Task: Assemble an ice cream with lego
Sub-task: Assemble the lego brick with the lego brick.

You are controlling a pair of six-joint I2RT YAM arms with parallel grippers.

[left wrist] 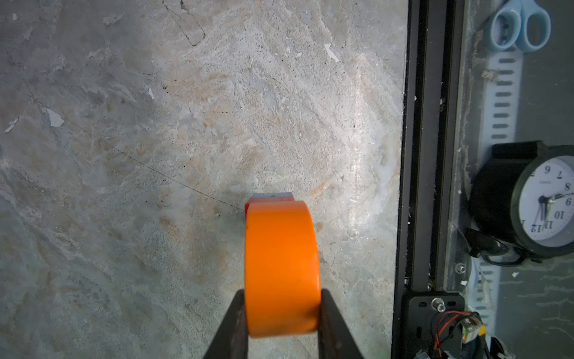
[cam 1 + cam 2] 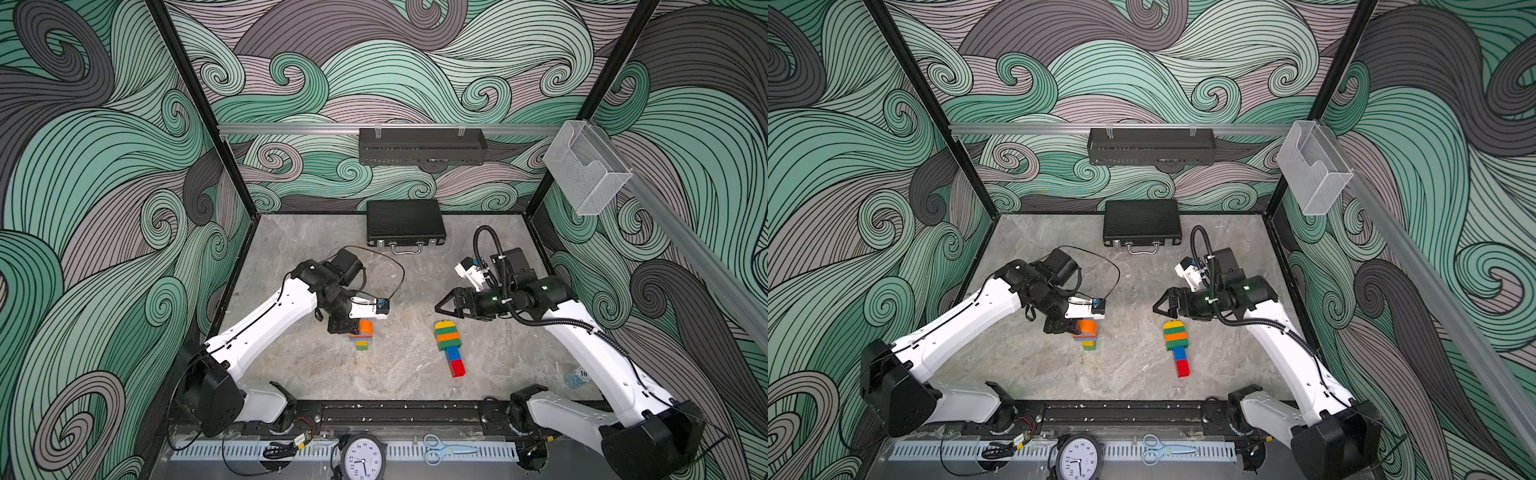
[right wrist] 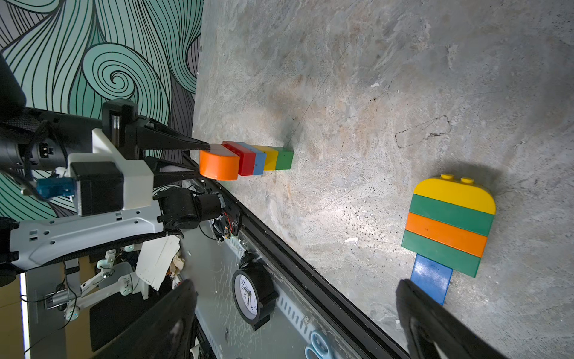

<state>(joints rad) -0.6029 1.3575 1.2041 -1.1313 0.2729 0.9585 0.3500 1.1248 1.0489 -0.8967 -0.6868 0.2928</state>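
Note:
My left gripper (image 2: 352, 331) (image 1: 282, 298) is shut on an orange half-round lego piece (image 2: 366, 327) (image 1: 281, 267), its fingers pressing the piece's two flat sides. The piece sits against the red top brick (image 3: 245, 157) of a small upright stack (image 2: 362, 344) (image 2: 1089, 343) of red, blue, yellow and green bricks. To the right a built lego ice cream (image 2: 449, 345) (image 2: 1176, 343) (image 3: 450, 223) lies flat, with a yellow round top, green and orange bands, and a blue and red stick. My right gripper (image 2: 438, 307) (image 3: 296, 284) hovers open just behind it, holding nothing.
A black briefcase (image 2: 405, 224) lies at the back of the table. A black rail (image 2: 399, 415) runs along the front edge, with a clock (image 2: 363, 457) and blue scissors (image 2: 440, 449) beyond it. A black basket (image 2: 422, 145) and a clear holder (image 2: 586, 170) hang on the walls.

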